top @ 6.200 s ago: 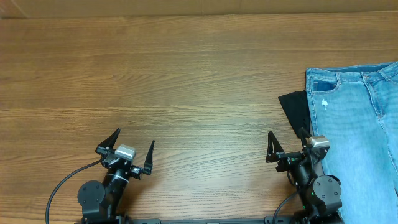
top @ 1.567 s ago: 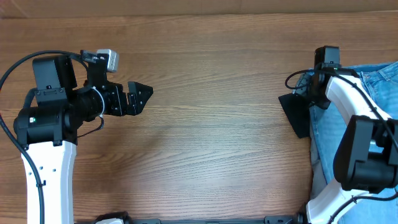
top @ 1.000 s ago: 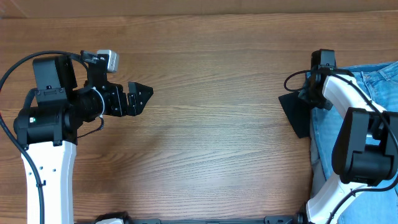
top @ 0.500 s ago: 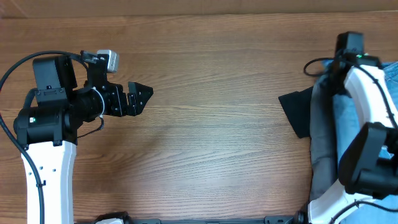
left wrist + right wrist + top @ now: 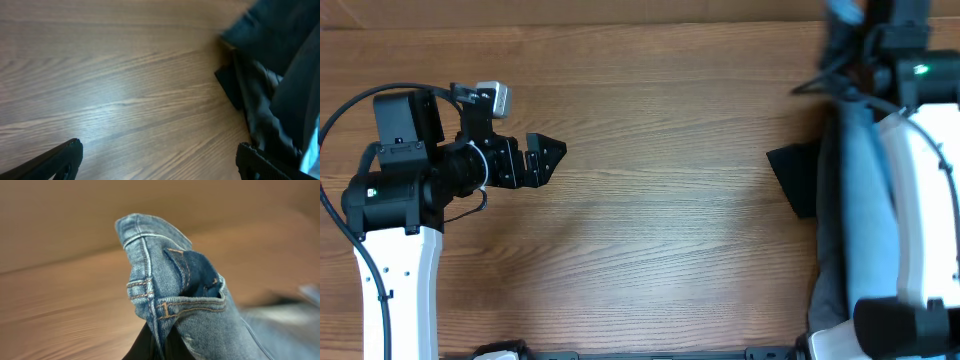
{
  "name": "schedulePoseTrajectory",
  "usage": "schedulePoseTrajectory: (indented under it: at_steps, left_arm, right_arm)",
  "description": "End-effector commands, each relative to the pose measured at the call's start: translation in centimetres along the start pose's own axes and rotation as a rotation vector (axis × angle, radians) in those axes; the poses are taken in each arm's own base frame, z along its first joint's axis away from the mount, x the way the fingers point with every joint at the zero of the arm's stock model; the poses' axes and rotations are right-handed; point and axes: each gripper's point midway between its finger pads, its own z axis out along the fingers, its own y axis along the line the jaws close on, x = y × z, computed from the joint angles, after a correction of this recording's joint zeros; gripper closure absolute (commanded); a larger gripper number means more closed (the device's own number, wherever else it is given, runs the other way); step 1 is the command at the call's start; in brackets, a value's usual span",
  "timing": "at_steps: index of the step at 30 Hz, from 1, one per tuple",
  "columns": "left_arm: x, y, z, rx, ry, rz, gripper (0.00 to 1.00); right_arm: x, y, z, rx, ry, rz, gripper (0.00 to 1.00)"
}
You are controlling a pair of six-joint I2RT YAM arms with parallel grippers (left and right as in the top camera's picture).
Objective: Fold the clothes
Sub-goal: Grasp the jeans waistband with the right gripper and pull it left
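one pair of jeans, one black piece, two arms, left arm and right arm, one table

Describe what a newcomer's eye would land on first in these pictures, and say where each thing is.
The light-blue jeans stand out first: the right fingers pinch the waistband, filling the right wrist view, and the denim drapes down the right side of the table overhead. Next come the left fingers, wide open above the wood on the left, and a black piece beside the jeans.
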Motion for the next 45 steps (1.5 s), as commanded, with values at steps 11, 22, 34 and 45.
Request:
schedulePoseTrajectory:
  at_steps: [11,22,34,45]
  left_arm:
    - [-8.8,0.5,-13.9,-0.206,-0.375,0.03,0.0]
    - [-8.6,-0.5,-11.4,-0.186,-0.274,0.107,0.02]
    - [-6.4,5.5,10.2,-0.199,0.207,0.186,0.03]
    - [-2.2,14.2,25.8,-0.192,0.34,0.146,0.0]
  right_arm:
    - [13.3,28.8,-13.6,-0.49,-0.016,-0.516,0.22]
    - [6.0,20.4,-15.2,-0.313,-0.134,-0.193,0.14]
    - [3.8,14.3,-20.0,-0.478,-0.09,-0.035,0.14]
    - [9.9,11.2,-18.1,-0.318,0.177,0.019,0.14]
